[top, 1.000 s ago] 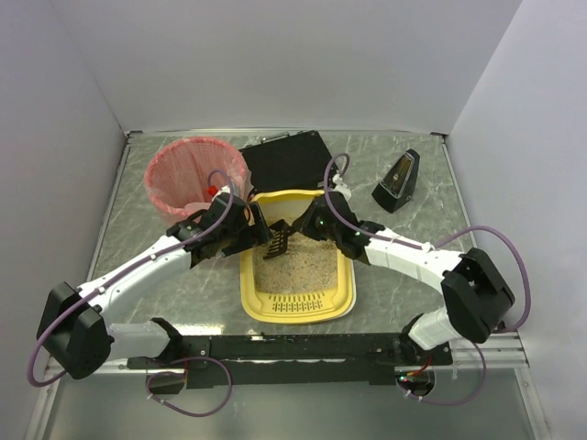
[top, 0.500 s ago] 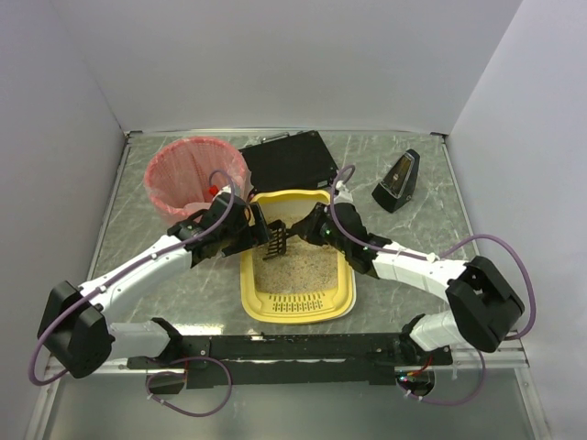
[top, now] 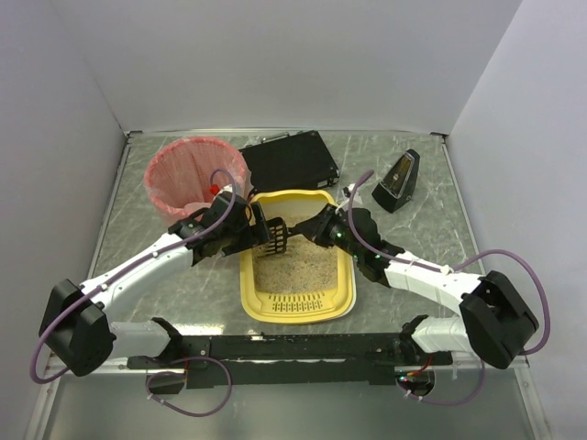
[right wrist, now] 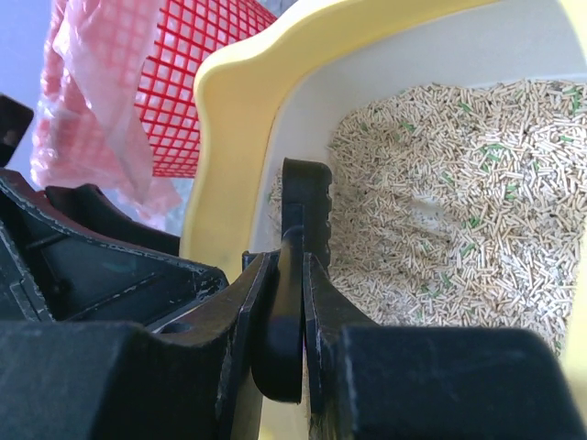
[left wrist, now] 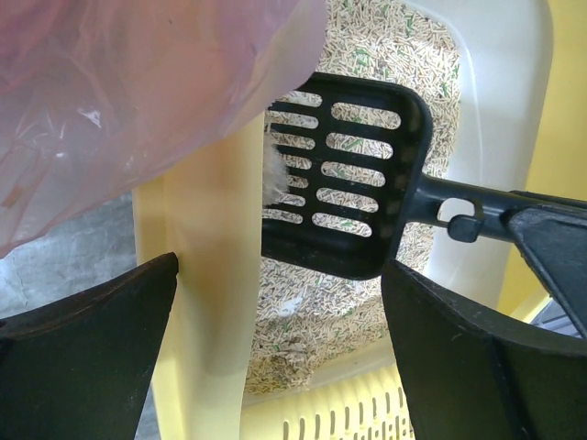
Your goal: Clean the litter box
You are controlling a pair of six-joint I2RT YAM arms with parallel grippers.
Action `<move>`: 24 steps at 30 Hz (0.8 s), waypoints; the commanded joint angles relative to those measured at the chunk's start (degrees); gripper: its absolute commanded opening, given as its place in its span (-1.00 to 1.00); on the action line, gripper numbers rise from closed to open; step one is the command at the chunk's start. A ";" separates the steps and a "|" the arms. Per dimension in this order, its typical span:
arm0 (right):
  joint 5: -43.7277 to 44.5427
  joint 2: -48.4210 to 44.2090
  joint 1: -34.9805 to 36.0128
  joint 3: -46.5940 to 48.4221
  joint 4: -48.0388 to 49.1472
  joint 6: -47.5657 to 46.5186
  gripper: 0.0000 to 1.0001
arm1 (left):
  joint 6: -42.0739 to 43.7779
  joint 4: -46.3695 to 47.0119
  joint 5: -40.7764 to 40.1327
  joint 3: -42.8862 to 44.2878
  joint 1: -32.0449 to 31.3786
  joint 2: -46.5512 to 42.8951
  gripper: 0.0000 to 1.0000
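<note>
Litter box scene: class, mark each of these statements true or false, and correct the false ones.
1. The right gripper is shut on the handle of the black scoop. True.
2. The left gripper holds the scoop too. False: it is open, with the litter box rim running between its fingers.
3. The litter box is bare inside. False: beige pellet litter covers its floor.
4. In the top view, the pink-lined bin stands to the left of the litter box's far end. True.
5. The scoop's blade is solid. False: it has rows of slots, and litter shows through them.
</note>
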 commanded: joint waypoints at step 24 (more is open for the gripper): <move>-0.84 -13.95 -6.41 -7.65 2.83 1.63 -1.00 | 0.95 0.94 0.12 3.87 -0.01 -0.51 0.94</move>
